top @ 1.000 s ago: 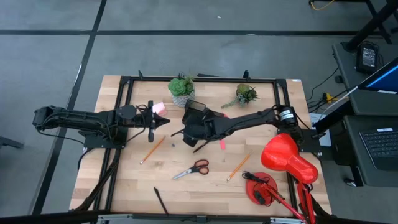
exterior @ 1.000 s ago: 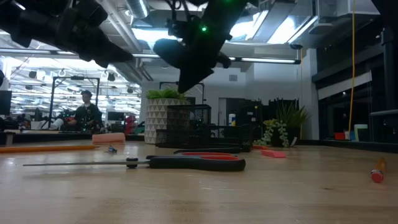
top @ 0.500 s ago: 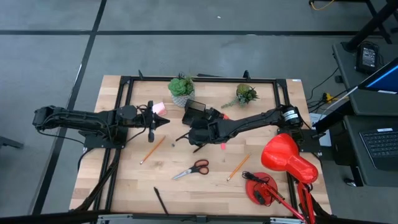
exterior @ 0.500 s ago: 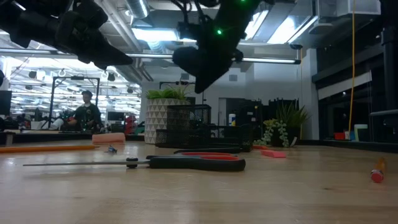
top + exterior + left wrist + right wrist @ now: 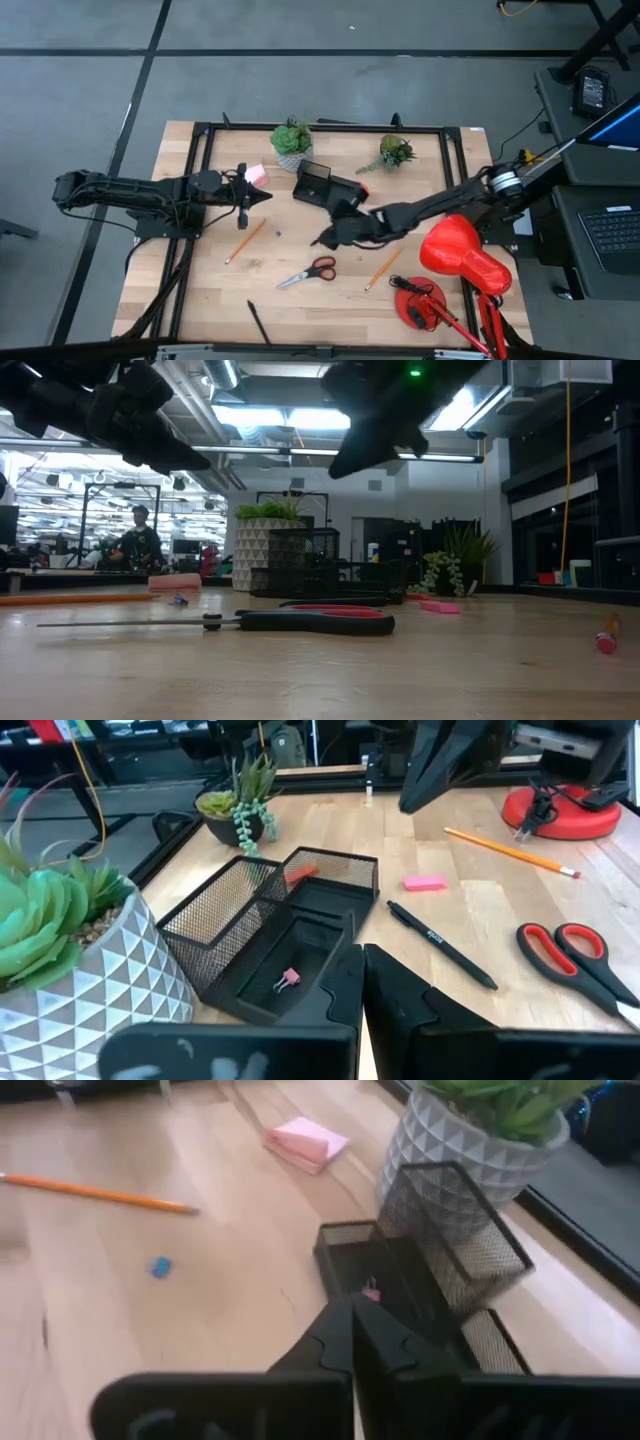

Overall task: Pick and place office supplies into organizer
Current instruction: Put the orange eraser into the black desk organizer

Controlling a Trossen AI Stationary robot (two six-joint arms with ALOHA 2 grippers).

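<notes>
My left gripper (image 5: 262, 196) points toward three o'clock, fingers pressed together, arm stretched level. My right gripper (image 5: 322, 241) is clamped empty, its arm reaching toward nine o'clock.

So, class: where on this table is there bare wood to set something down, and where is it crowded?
Bare: the strip between the pen and the left pencil, and the right back corner beyond the small plant. Crowded: around the organizer, and by the lamp.
</notes>
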